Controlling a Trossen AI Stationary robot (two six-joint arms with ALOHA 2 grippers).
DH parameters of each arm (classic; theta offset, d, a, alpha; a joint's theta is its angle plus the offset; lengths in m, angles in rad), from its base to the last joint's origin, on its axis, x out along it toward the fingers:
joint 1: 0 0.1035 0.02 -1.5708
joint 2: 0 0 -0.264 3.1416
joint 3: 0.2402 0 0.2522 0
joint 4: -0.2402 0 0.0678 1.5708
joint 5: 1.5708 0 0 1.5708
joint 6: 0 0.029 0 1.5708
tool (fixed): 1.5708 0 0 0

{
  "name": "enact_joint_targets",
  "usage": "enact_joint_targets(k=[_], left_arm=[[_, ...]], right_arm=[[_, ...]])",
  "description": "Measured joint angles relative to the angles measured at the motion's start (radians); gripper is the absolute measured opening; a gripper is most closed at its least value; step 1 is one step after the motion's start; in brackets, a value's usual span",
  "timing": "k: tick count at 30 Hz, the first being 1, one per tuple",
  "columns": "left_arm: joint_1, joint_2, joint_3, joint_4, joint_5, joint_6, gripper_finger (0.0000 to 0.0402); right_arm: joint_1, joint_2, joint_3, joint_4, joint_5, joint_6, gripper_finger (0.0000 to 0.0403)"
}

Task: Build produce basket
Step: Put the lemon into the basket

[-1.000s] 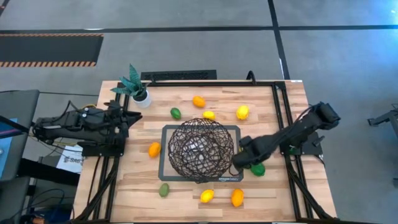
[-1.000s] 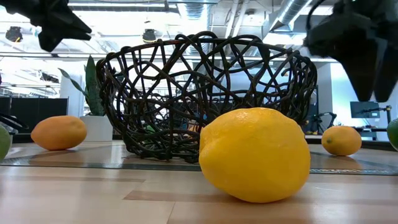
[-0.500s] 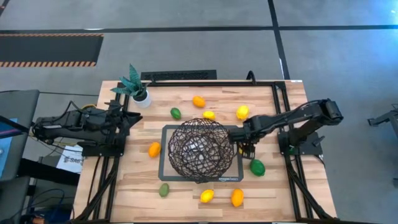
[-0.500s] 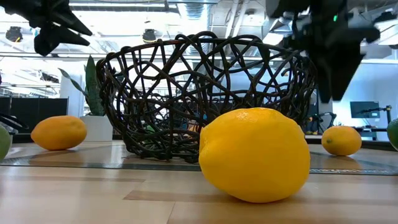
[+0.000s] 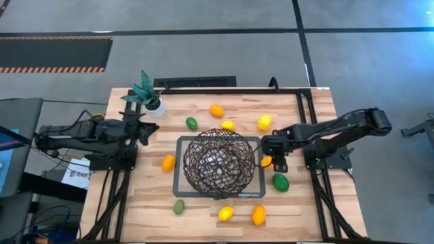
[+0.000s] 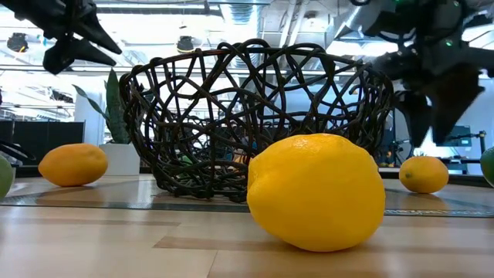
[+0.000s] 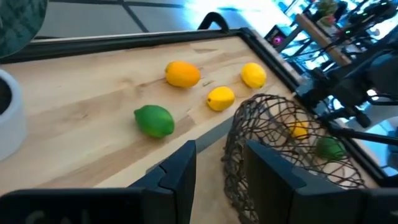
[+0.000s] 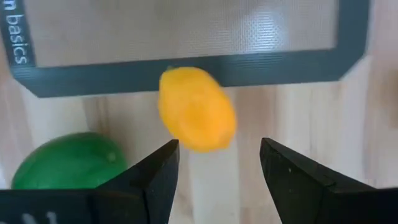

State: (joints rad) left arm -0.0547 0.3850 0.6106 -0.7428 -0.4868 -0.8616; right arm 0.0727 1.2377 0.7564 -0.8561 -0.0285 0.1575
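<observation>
The dark wire basket [image 5: 219, 163] stands on the grey-framed mat [image 5: 182, 144]; I see no produce inside it. Orange, yellow and green fruits lie on the wood all around it. My right gripper [image 5: 272, 160] points down, open, over a yellow-orange fruit [image 8: 196, 118] that lies just off the mat's right edge. A finger stands to either side of the fruit and above it, touching nothing. A green fruit [image 8: 68, 162] lies beside it. My left gripper [image 5: 150, 127] hovers open and empty at the far left, beside the potted plant [image 5: 145, 93].
Loose fruits: orange [image 5: 216, 110], green [image 5: 192, 123], yellow [image 5: 228, 125] and yellow [image 5: 264, 122] at the far side; orange [image 5: 168, 162] left of the mat; green [image 5: 179, 207], yellow [image 5: 225, 213] and orange [image 5: 258, 215] near the front edge. A black frame borders the table.
My right gripper has swung from the basket's near right side toward the table's far edge and rolled about its own line, uncovering the yellow-orange fruit; it now points down over it. My left gripper has rolled a little in place.
</observation>
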Motion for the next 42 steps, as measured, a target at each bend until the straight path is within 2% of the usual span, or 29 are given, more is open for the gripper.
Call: enact_joint_targets(k=[6, 10, 23, 30, 33, 39, 42], left_arm=[[0.000, 0.048, 0.000, 0.000, -0.004, -0.040, 0.0117], [0.000, 0.070, 0.000, 0.001, -0.004, -0.057, 0.0117], [0.000, 0.082, 0.000, 0.075, -0.003, -0.023, 0.0117], [0.000, 0.082, 0.000, 0.076, -0.003, -0.023, 0.0117], [0.000, 0.082, 0.000, 0.076, -0.002, -0.023, 0.0117], [0.000, 0.082, 0.000, 0.076, -0.001, -0.022, 0.0117], [0.000, 0.082, 0.000, 0.075, -0.001, -0.022, 0.0117]], right_arm=[[-0.002, -0.023, -0.077, 0.104, -0.022, -0.001, 0.0245], [-0.002, -0.012, -0.079, 0.175, -0.023, -0.020, 0.0245], [-0.001, 0.130, -0.078, 0.236, -0.059, -0.073, 0.0245], [-0.001, 0.157, -0.078, 0.227, -0.084, -0.072, 0.0241], [-0.004, 0.145, -0.079, 0.203, -0.083, -0.056, 0.0222], [-0.010, 0.135, -0.079, 0.142, -0.083, -0.045, 0.0147], [-0.010, 0.135, -0.079, 0.143, -0.079, -0.028, 0.0144]])
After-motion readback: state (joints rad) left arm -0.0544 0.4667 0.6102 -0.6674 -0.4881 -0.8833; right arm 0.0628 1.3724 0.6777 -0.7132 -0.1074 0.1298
